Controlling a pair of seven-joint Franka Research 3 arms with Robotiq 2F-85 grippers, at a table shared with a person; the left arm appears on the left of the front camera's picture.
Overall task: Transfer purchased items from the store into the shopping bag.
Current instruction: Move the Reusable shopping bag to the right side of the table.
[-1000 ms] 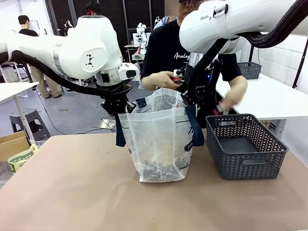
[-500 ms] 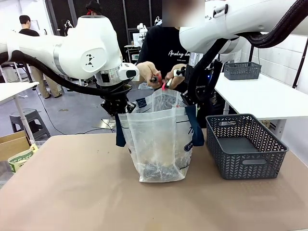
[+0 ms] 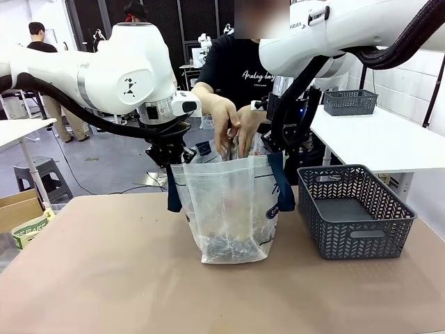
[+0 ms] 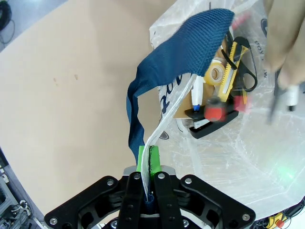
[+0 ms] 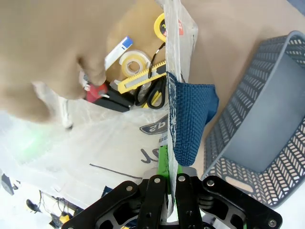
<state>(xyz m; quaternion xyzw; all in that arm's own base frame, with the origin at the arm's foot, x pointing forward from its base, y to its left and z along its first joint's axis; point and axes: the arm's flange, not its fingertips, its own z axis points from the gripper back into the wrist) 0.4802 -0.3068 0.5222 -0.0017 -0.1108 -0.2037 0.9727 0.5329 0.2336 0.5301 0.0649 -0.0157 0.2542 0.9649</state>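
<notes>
Front view: I am looking at the shopping bag (image 3: 229, 209) standing upright on the table (image 3: 104, 278), its mouth being held open from both sides. The left gripper (image 3: 169, 154) is hanging at the bag's left rim and the right gripper (image 3: 278, 142) at its right rim. Each is clamping the bag's edge with its jaws fully closed, a navy strap (image 3: 281, 182) dangling beside each. The person's hands (image 3: 226, 129) are reaching down into the bag's mouth from its far side, close together. The purchased items (image 3: 226, 245) are lying in a dark heap at the bag's bottom. The basket (image 3: 354, 209) is sitting just right of the bag, not touching it.

Left wrist view: I am watching my left fingers (image 4: 141, 160) pressing together on the bag's thin plastic edge, with a navy strap looping up past them. Inside the bag, a tape roll (image 4: 215, 72), a yellow utility knife (image 4: 232, 53), black scissors (image 4: 247, 78) and a black tool with a red part (image 4: 214, 112) are lying together. A blurred hand is showing above them.

Right wrist view: my right fingers (image 5: 163, 160) are pinching the bag's opposite edge, a strap folding over just above them. A white pen with a blue cap (image 5: 116, 51) is lying in the bag beside the tape roll. A hand is covering part of the bag's opening, and I cannot tell whether it is gripping anything. The basket is lying beside the bag.
</notes>
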